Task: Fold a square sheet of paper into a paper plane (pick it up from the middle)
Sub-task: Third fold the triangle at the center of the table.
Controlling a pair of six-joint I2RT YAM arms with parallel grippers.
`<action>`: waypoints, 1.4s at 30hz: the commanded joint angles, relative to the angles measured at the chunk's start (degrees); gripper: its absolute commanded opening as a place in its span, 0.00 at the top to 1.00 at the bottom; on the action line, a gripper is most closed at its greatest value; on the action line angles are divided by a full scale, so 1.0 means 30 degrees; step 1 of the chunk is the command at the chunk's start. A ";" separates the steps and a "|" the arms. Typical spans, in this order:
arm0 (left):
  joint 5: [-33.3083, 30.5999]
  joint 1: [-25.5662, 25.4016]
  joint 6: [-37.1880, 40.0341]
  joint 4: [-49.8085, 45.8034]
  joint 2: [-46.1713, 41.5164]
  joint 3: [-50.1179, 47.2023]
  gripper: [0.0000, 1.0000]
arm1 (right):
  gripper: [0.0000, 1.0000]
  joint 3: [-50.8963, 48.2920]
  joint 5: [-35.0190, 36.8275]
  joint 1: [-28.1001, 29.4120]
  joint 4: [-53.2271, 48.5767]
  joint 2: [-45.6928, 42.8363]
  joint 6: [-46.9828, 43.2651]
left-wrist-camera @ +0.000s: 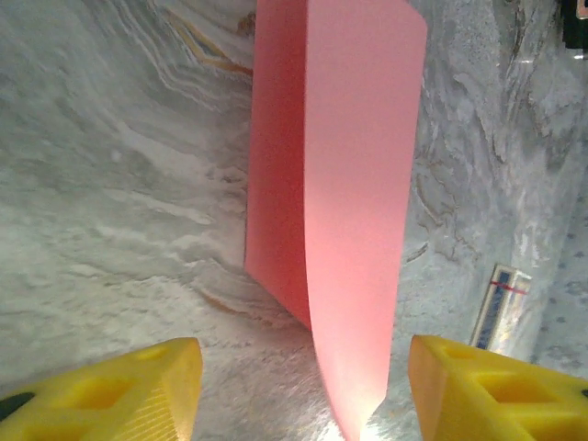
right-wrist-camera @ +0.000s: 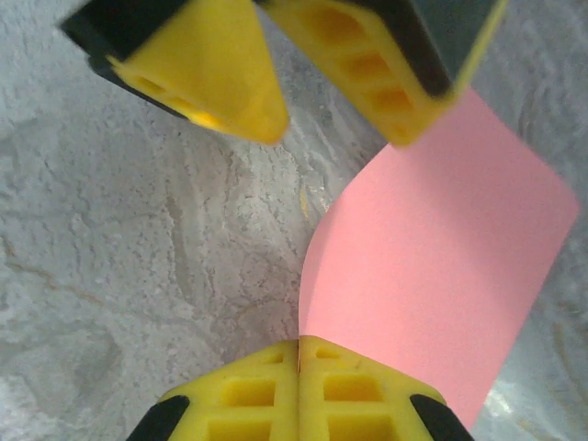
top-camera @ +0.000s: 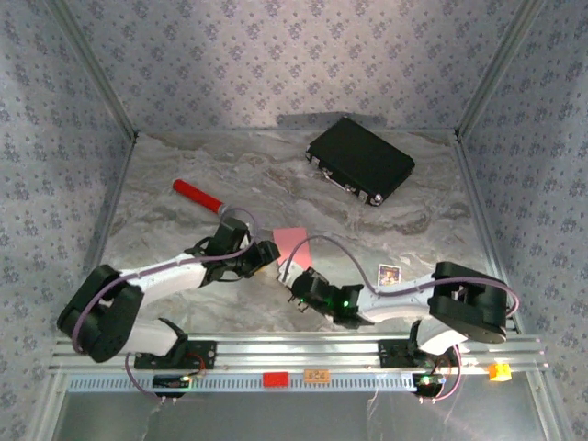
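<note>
**benchrat:** ok so your right hand (right-wrist-camera: 299, 354) is clenched tight, fingers pressed flat together, and it's got one edge of the square sheet of paper (right-wrist-camera: 432, 248) pinched right at the seam. The sheet is plain salmon pink. It bows up off the counter (right-wrist-camera: 138, 276) and sweeps off to the right in that wrist view.

**foldfan:** yep, and your left hand (left-wrist-camera: 303, 390) is released. Its two yellow fingers (left-wrist-camera: 138, 386) are spread wide with the curled sheet standing between them, touching neither as far as I can see. From above, your two hands sit nose to nose around the middle of the counter, a bit toward the near side, with the pink paper poking out just on their far side.

**benchrat:** on stuff you could read: the small printed card (top-camera: 390, 274) lies right of the hands, just beyond your right arm. It's a white border round a dark picture, way too small to make out any text. The red tag (top-camera: 275, 378) and orange tag (top-camera: 317, 375) on the near rail (top-camera: 367, 349) are just as illegible.

**foldfan:** everything else sits well apart from the paper. The red cylinder (top-camera: 195, 194) with its grey cap (top-camera: 217, 206) is off to the far left. The black case (top-camera: 360, 159) is at the far right, with shiny fittings along its near edge.
</note>
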 commanded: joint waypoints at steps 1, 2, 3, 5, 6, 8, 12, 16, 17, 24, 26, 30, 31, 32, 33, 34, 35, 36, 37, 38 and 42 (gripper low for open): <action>-0.1868 0.0143 0.1134 -0.2677 -0.1409 0.0775 0.36 | 0.95 0.0983 -0.4528 -0.1509 -0.1809 -0.0309 0.2312; -0.2034 0.0217 0.1226 -0.2913 -0.1653 0.0776 0.35 | 0.96 0.1330 -0.5721 -0.2135 -0.2407 -0.0144 0.2893; -0.2124 0.0311 0.1272 -0.3083 -0.1890 0.0776 0.34 | 0.95 0.1722 -0.6895 -0.2746 -0.3056 0.0038 0.3440; -0.2035 0.0597 0.1357 -0.3163 -0.2185 0.0719 0.34 | 0.95 0.2397 -0.8762 -0.3648 -0.4055 0.0512 0.4318; -0.1937 0.0659 0.1415 -0.3161 -0.2216 0.0718 0.35 | 0.95 0.2612 -0.9848 -0.4053 -0.4194 0.0745 0.4648; -0.1762 0.0793 0.1491 -0.3163 -0.2255 0.0749 0.36 | 0.96 0.2761 -1.1363 -0.4543 -0.3949 0.1081 0.5233; -0.1389 0.0881 0.1617 -0.2909 -0.2213 0.0834 0.45 | 0.97 0.2681 -1.3741 -0.5211 -0.3101 0.1486 0.5835; -0.1101 0.0939 0.1683 -0.2473 -0.2104 0.0942 0.56 | 0.98 0.2494 -1.5703 -0.5737 -0.2544 0.1739 0.5842; -0.0992 0.0927 0.1698 -0.2456 -0.1987 0.1067 0.61 | 0.98 0.2361 -1.6162 -0.5840 -0.2353 0.1739 0.5829; 0.0522 0.0942 0.2563 -0.1555 -0.0638 0.2059 0.71 | 0.98 0.1520 -1.7871 -0.6347 -0.0903 0.1561 0.5997; 0.1013 0.0942 0.2934 -0.1522 0.0013 0.2540 0.72 | 0.98 0.1480 -1.7797 -0.6420 -0.0947 0.1559 0.6041; 0.1800 0.0926 0.3508 -0.1325 0.1675 0.3619 0.77 | 0.97 0.1246 -1.7562 -0.6555 -0.0770 0.1424 0.6078; 0.1958 0.0927 0.3578 -0.1199 0.2057 0.3844 0.81 | 0.97 0.1224 -1.7487 -0.6580 -0.0756 0.1424 0.6075; 0.2117 0.0909 0.3668 -0.1038 0.2541 0.4049 0.82 | 0.97 0.1160 -1.7443 -0.6620 -0.0743 0.1423 0.6077; 0.2252 0.0885 0.3746 -0.0938 0.3008 0.4272 0.83 | 0.97 0.1147 -1.7397 -0.6630 -0.0714 0.1439 0.6100; 0.2322 0.0881 0.3813 -0.0911 0.3466 0.4488 0.83 | 0.97 0.1121 -1.7333 -0.6657 -0.0713 0.1456 0.6135; 0.2495 0.0868 0.3919 -0.0914 0.4013 0.4732 0.85 | 0.97 0.1076 -1.7323 -0.6671 -0.0658 0.1458 0.6164; 0.2654 0.0852 0.4072 -0.0929 0.4513 0.5004 0.87 | 0.97 0.1023 -1.7298 -0.6683 -0.0626 0.1471 0.6188; 0.2689 0.0854 0.4157 -0.0958 0.4931 0.5250 0.88 | 0.97 0.1006 -1.7250 -0.6713 -0.0574 0.1467 0.6195; 0.2720 0.0853 0.4262 -0.0983 0.5374 0.5461 0.88 | 0.97 0.0975 -1.7229 -0.6713 -0.0540 0.1462 0.6234; 0.2693 0.0817 0.4603 -0.1164 0.6830 0.6020 0.90 | 0.97 0.0942 -1.7154 -0.6741 -0.0511 0.1477 0.6282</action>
